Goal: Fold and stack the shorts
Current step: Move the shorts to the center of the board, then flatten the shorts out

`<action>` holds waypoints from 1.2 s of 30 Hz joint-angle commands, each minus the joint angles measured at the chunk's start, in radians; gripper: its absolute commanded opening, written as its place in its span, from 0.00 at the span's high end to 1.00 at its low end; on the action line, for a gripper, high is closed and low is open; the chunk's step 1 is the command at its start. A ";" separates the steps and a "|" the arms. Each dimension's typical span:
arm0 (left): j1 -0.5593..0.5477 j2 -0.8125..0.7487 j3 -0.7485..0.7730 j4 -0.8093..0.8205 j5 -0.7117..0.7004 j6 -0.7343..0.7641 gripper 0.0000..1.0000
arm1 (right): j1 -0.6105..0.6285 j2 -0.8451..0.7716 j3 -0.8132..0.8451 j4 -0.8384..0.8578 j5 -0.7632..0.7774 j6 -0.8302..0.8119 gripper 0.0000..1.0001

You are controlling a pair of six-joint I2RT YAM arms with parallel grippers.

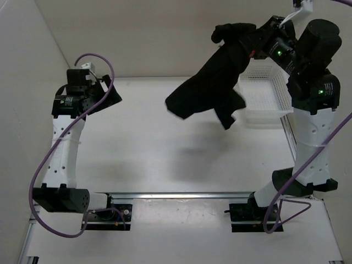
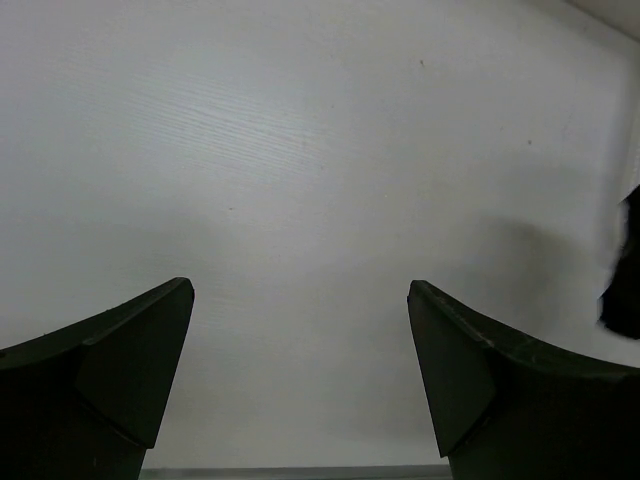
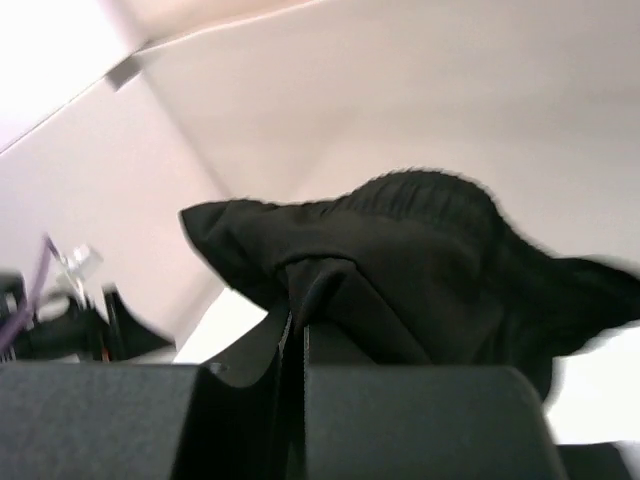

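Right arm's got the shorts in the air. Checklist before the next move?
1. Grip: right gripper shut on shorts, cloth pinched between its fingers: ok.
2. Clearance: shorts hang above the table, shadow below: ok.
3. Shorts spread flat: not ok, bunched, held at one point.
4. Second arm ready: left gripper open, empty, over bare table: ok.
5. Cloth clear of white basket: cannot tell, they overlap in the top view.
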 commanded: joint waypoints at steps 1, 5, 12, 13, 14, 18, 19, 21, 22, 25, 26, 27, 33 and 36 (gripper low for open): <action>0.047 -0.064 0.048 -0.039 -0.005 -0.008 0.00 | 0.049 -0.015 -0.201 -0.024 -0.007 -0.021 1.00; 0.070 -0.088 0.025 -0.039 0.040 0.012 0.00 | 0.059 -0.056 -0.448 0.002 0.024 -0.012 0.94; 0.012 -0.059 -0.098 -0.013 0.132 0.011 0.04 | 0.016 0.277 -0.273 -0.228 0.122 -0.033 0.18; -0.002 -0.059 -0.112 -0.013 0.132 0.011 0.05 | 0.025 0.265 -0.305 -0.213 0.154 -0.033 0.19; -0.014 -0.068 -0.128 -0.013 0.132 0.011 0.07 | 0.045 0.192 -0.430 -0.182 0.183 -0.033 0.21; -0.150 -0.105 -0.272 0.036 0.159 -0.034 0.28 | 0.080 -0.003 -0.742 -0.065 0.261 -0.033 0.60; -0.189 -0.105 -0.344 0.053 0.168 -0.082 0.34 | 0.080 -0.050 -0.794 -0.055 0.262 -0.033 0.69; -0.272 -0.120 -0.417 0.117 0.188 -0.139 0.50 | 0.104 -0.083 -0.926 -0.055 0.249 -0.033 0.85; -0.354 -0.130 -0.481 0.137 0.188 -0.197 0.54 | 0.118 -0.092 -0.961 -0.055 0.240 -0.033 0.87; -0.459 -0.108 -0.567 0.186 0.159 -0.282 0.59 | 0.140 -0.091 -1.045 -0.023 0.240 -0.033 0.74; -0.473 -0.085 -0.581 0.196 0.159 -0.294 0.55 | 0.140 -0.080 -1.045 -0.022 0.223 -0.042 0.43; -0.484 -0.074 -0.593 0.206 0.159 -0.295 0.46 | 0.152 -0.065 -1.028 -0.022 0.211 -0.042 0.30; -0.502 0.033 -0.661 0.288 0.191 -0.314 0.00 | 0.206 0.203 -0.795 -0.022 0.211 -0.073 0.08; -0.502 0.093 -0.672 0.325 0.202 -0.314 0.00 | 0.215 0.359 -0.668 -0.035 0.202 -0.073 0.07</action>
